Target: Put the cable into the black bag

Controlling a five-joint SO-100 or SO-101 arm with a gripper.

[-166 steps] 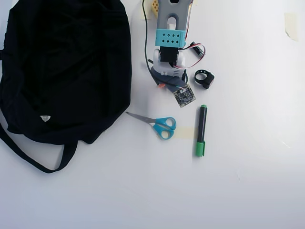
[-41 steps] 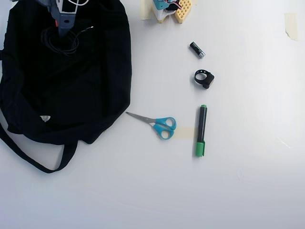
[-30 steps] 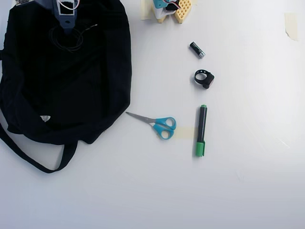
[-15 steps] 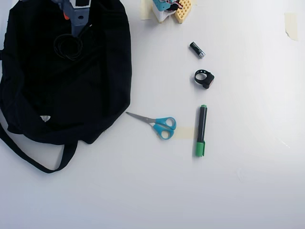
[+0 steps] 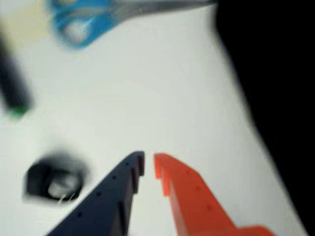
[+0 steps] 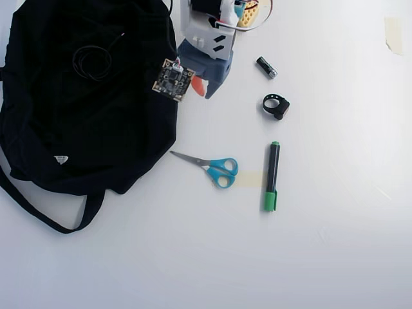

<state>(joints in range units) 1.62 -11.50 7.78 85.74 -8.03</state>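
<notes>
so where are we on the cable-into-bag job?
Looks done: the cable lies coiled on the black bag, apart from the arm. Whether it is truly inside or just on top of the fabric is unclear from above. In hand: nothing; in the wrist view the gripper is nearly closed and empty, over bare table beside the bag's edge. Left: nothing obvious.

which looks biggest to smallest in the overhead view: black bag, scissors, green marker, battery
1. black bag
2. scissors and green marker: about the same length, too close to rank
3. battery, clearly the smallest
</notes>
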